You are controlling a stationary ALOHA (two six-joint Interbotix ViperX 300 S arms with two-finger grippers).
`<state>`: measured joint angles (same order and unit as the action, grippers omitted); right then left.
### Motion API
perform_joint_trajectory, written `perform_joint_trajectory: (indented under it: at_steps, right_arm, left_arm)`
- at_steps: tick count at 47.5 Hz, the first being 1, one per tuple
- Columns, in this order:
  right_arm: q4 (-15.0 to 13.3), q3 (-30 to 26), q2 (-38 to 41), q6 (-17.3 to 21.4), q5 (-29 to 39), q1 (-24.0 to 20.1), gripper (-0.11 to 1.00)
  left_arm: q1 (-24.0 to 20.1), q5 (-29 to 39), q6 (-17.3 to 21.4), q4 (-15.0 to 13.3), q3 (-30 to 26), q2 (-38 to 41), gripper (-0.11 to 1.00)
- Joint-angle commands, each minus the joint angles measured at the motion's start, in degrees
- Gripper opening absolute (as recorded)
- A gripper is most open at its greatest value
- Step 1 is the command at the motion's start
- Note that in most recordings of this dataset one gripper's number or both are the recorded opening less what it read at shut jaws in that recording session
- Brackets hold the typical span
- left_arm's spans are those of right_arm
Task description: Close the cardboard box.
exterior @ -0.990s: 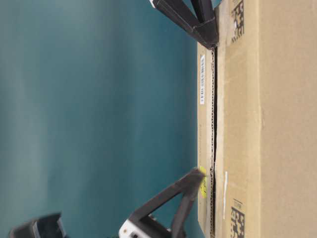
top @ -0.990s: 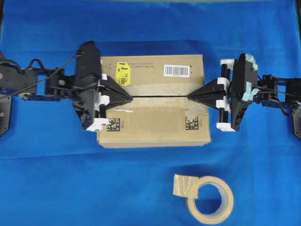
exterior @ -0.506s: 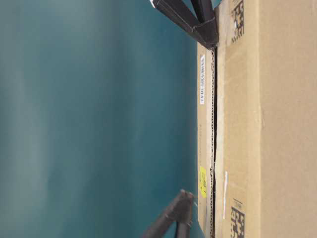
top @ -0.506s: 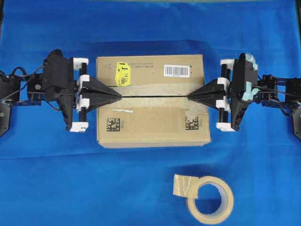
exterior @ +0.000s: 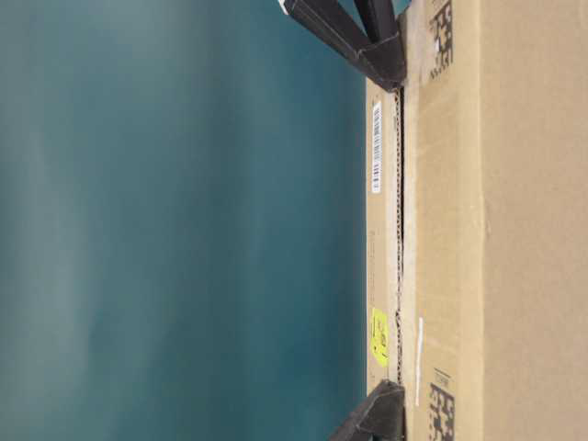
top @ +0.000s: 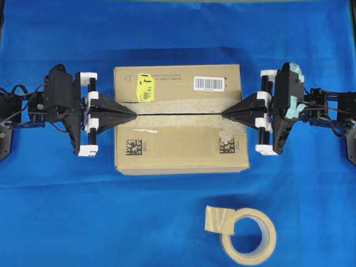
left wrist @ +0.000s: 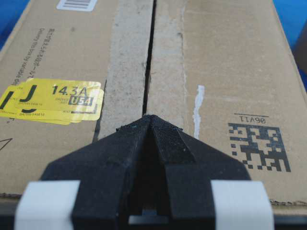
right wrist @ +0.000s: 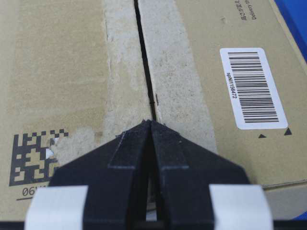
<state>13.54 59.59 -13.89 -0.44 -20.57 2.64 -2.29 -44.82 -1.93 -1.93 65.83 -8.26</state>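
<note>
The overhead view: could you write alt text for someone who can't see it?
A closed cardboard box sits on a blue cloth, its two top flaps meeting at a thin centre seam. The shut left gripper and slightly open right gripper point at either end of the seam, and a tape roll lies nearer the camera.

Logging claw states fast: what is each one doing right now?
Left claw: shut, holding nothing, tip over the box seam.
Right claw: slightly open, holding nothing.
</note>
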Motion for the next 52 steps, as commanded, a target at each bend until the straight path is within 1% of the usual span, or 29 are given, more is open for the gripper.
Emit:
perform_joint_trajectory:
  at_steps: [1, 52]
  right_arm:
    - [0.09, -0.88, -0.26, 0.00, -0.44, 0.26, 0.00]
    - [0.18, -0.79, -0.35, -0.18, -2.20, 0.62, 0.00]
  left_arm:
    - [-0.09, -0.44, 0.00, -0.18, -0.18, 0.00, 0.00]
    - [0.18, -0.44, -1.05, -0.26, -0.88, 1.49, 0.00]
